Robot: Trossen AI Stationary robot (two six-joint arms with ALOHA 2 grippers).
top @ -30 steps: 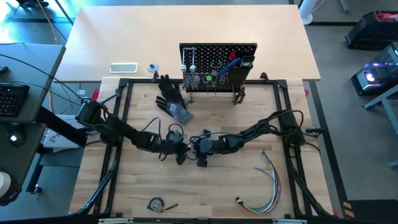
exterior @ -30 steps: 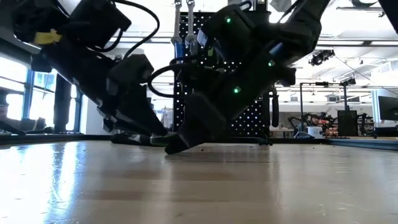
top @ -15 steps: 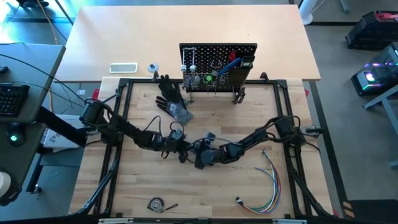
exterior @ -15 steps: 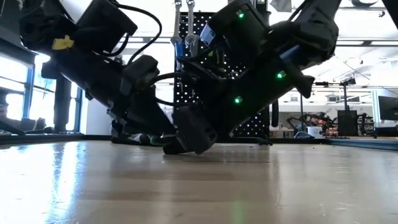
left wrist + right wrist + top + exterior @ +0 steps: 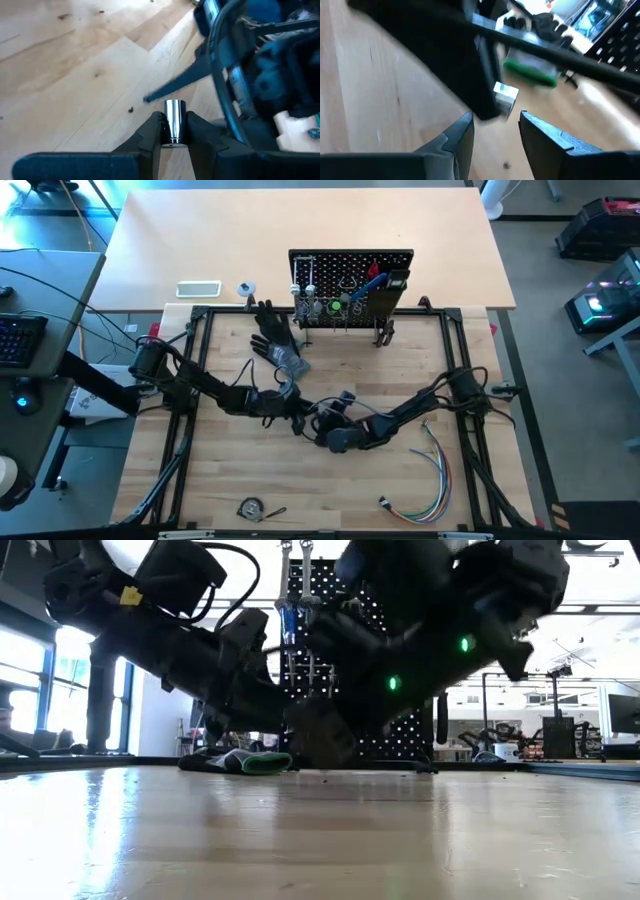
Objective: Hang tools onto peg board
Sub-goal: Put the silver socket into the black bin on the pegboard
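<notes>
The wooden bench (image 5: 220, 480) is the largest thing here and carries all the rest. At its far edge stands the peg board (image 5: 350, 265), upright, with several tools (image 5: 335, 305) on its hooks: silver wrenches, a red-handled one and a green-handled one. Both dark arms reach in to the middle of the bench, in front of the board, and they meet there very close together. The black glove (image 5: 272, 330) lies on the wood near the left side of the board, and the bundle of coloured wires (image 5: 435, 470) lies near the right front corner.

The left pincer (image 5: 174, 131) is closed on a small shiny metal socket (image 5: 174, 119), which stands between its two fingertips, above the wood. The right pincer (image 5: 496, 127) is open; its fingers are apart with nothing between them, and a small silver square piece (image 5: 505, 98) shows just beyond them.
</notes>
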